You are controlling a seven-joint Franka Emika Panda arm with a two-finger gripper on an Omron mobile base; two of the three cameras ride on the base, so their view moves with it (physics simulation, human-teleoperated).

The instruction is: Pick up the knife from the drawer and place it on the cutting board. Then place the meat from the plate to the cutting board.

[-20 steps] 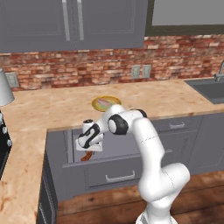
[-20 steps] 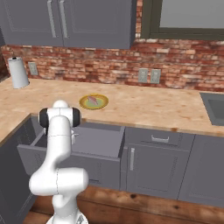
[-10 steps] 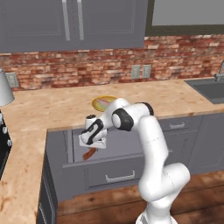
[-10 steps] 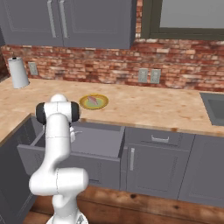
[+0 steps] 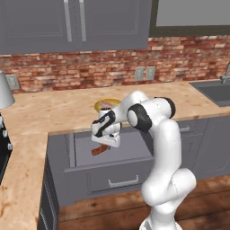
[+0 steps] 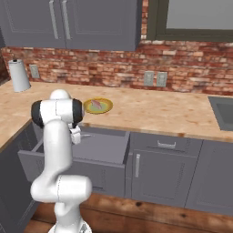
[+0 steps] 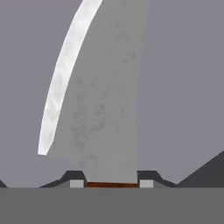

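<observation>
the gripper (image 5: 107,140) is clenched on the knife (image 5: 99,150) by its reddish-brown handle, low over the open drawer (image 5: 112,150). in the hand view the blade (image 7: 98,96) runs straight away from the fingertips, long axis in line with the gripper. it looks light and stiff but slick (the handle is the place to hold). the meat (image 6: 96,105) sits on the plate (image 6: 105,108) on the desk (image 6: 150,107)

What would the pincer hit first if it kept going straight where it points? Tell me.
Probably the drawer floor: the pincer, shut on the knife, points down at it, so the blade would touch first; the gap is unclear.
</observation>
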